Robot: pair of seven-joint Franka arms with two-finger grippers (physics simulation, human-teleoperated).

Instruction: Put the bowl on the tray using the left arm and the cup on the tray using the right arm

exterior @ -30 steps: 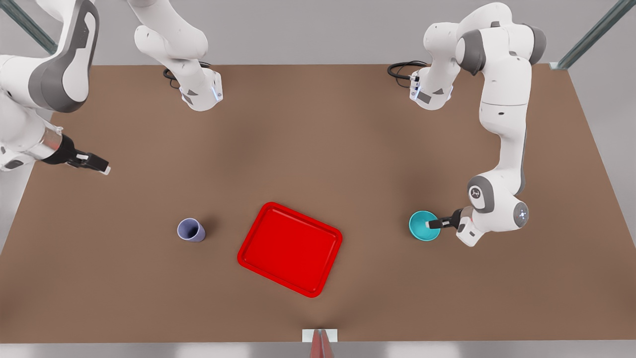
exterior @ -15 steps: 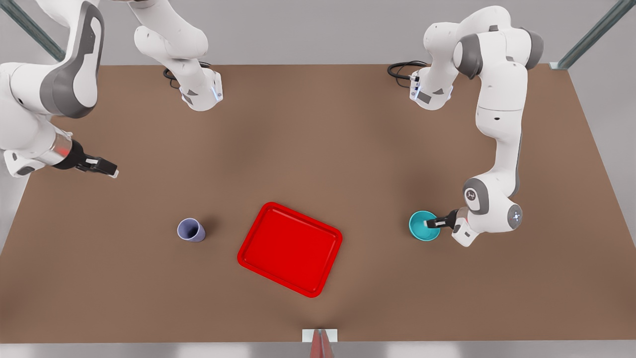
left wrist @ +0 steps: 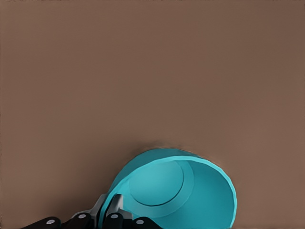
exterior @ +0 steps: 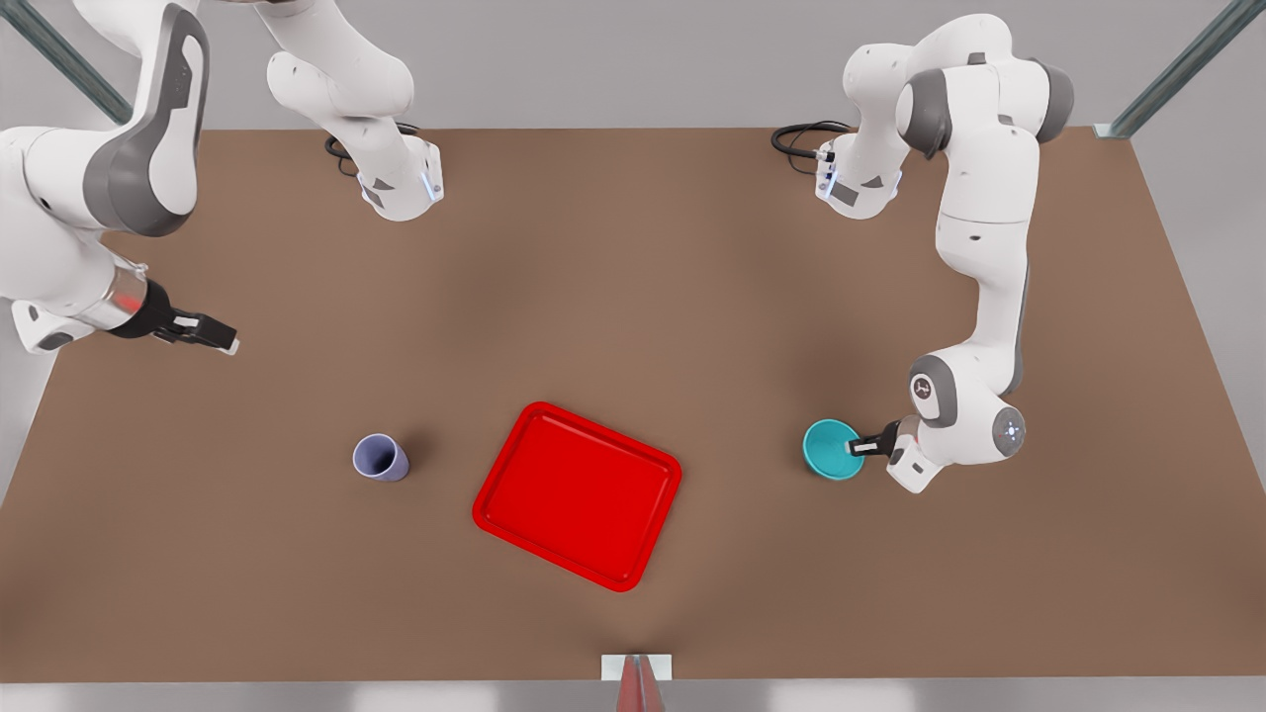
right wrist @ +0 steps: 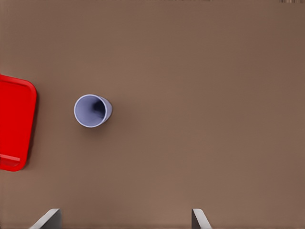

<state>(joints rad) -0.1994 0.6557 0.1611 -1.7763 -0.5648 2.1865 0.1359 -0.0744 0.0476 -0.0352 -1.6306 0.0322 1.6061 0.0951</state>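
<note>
The teal bowl [exterior: 829, 450] is at the front view's right, with my left gripper [exterior: 862, 447] shut on its near rim. In the left wrist view the bowl [left wrist: 181, 191] looks tilted, and the fingers [left wrist: 112, 210] pinch its wall. The red tray [exterior: 579, 494] lies at the table's middle front. The lavender cup [exterior: 379, 458] stands upright on the front view's left of the tray. My right gripper [exterior: 223, 341] hovers open well behind and left of the cup. The right wrist view shows the cup [right wrist: 91, 110], a tray corner [right wrist: 14, 124] and the spread right gripper [right wrist: 125, 219].
Both arm bases [exterior: 401, 183] [exterior: 859, 183] stand at the back of the brown table [exterior: 633, 297], each with a black cable. A small white and red marker [exterior: 637, 672] sits at the front edge. Bare tabletop separates the cup, the tray and the bowl.
My left gripper has carried the bowl a little toward the tray, the front view's left. My right gripper has drifted slightly toward the cup.
</note>
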